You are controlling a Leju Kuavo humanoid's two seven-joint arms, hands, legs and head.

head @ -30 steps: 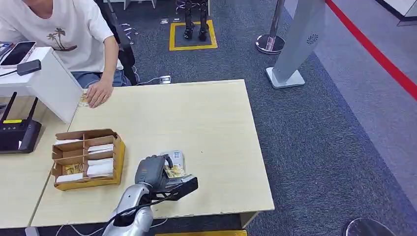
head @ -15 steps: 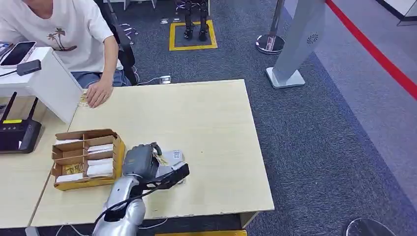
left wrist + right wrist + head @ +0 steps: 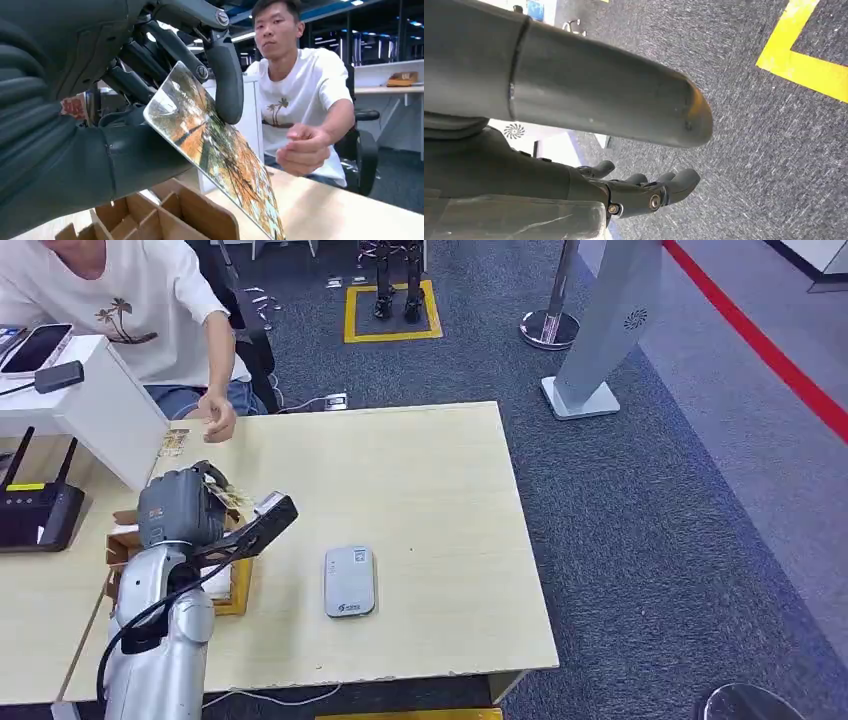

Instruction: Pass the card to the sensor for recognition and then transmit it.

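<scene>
- Left hand (image 3: 185,508) pinches the card (image 3: 215,150) between thumb and fingers, raised above the cardboard organiser (image 3: 165,215), well apart from the sensor (image 3: 349,581).
- Risk: the glossy card slips from a shallow pinch before the person's hand (image 3: 219,422) closes on it.
- Right hand (image 3: 644,192) hangs empty, fingers extended.

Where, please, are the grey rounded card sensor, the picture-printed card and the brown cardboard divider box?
grey rounded card sensor (image 3: 349,581): head view, centre of its top face.
picture-printed card (image 3: 215,150): left wrist view, middle of its printed face.
brown cardboard divider box (image 3: 170,215): left wrist view, inner partition.
</scene>
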